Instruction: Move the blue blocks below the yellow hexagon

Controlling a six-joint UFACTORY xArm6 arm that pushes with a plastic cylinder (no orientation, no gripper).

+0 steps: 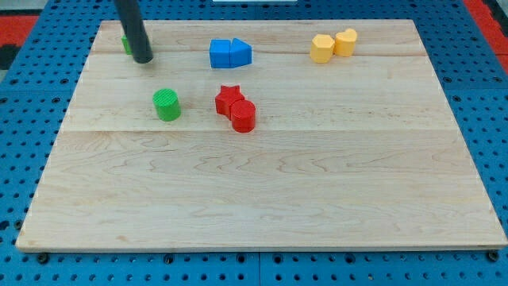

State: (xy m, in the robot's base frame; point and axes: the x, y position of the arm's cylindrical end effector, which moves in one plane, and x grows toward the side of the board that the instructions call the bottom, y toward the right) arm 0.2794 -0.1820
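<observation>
Two blue blocks touch near the view's top centre: a blue cube (220, 53) and a blue wedge-shaped block (241, 52) on its right. The yellow hexagon (322, 48) sits at the top right, touching a second yellow block (346, 41) on its right. My tip (143, 59) rests on the board at the top left, well to the left of the blue blocks. It stands against a green block (125, 44) that the rod mostly hides.
A green cylinder (167, 104) stands left of centre. A red star (228, 98) and a red cylinder (244, 116) touch near the middle. The wooden board (262, 199) lies on a blue pegboard surface (492, 87).
</observation>
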